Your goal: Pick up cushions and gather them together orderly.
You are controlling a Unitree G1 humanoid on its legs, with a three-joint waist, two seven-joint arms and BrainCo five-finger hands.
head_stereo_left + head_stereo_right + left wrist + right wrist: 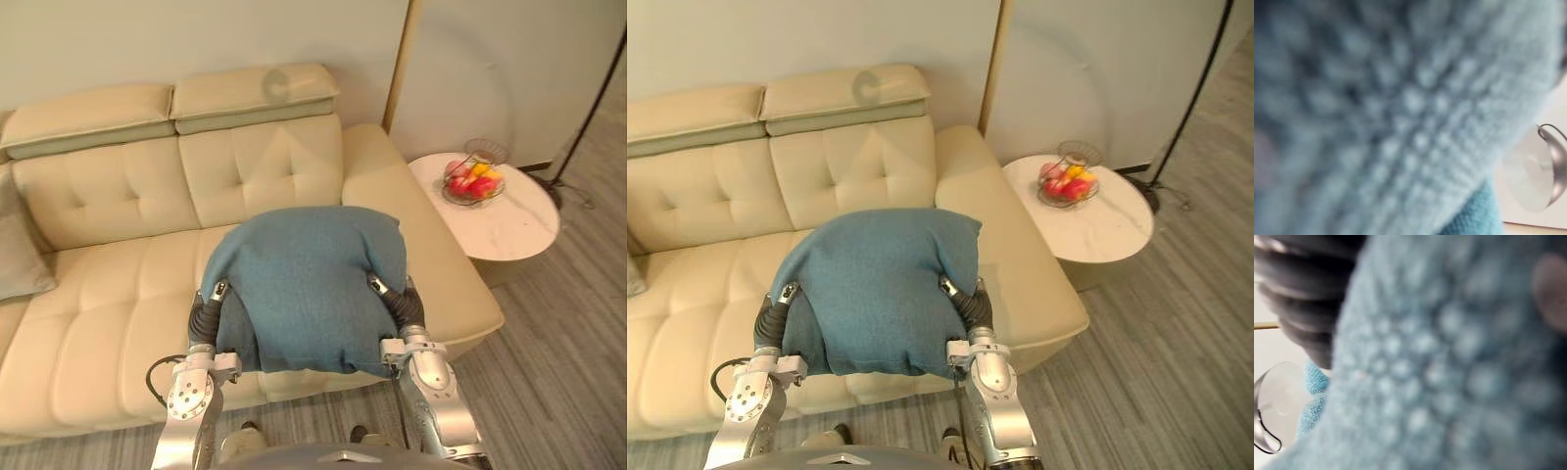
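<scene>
Blue cushion (309, 284): a soft, plump, squarish pad with rounded corners. Its teal cover was a coarse, nubbly knit. It sat at the centre of the eye views, held up between the two arms in front of the sofa seat, with its lower edge sagging.
Knit up close: both wrist views showed the bumpy weave lying right against the camera.
Left hand (204, 315): its dark ribbed cover pressed the cushion's lower left side. The fingers were buried behind the fabric, so I could not tell how far open they were.
Right hand (405, 305): its ribbed cover was set against the cushion's lower right side. The fingers were hidden the same way, so its grip could not be told either.
Sofa (108, 284): smooth cream leather with padded, button-tufted panels and two flat headrest pads along the top. It filled the left and middle of the frame.
Grey cushion (18, 245): pale, matte cloth, leaning on the sofa back at the left edge, well apart from the blue one.
Side table (514, 235): a round, white, polished top at the upper right, just beside the sofa arm.
Fruit bowl (473, 182): a small round bowl on the side table, holding red and yellow fruit.
Floor (568, 362): grey wood-grain planks at the lower right.
</scene>
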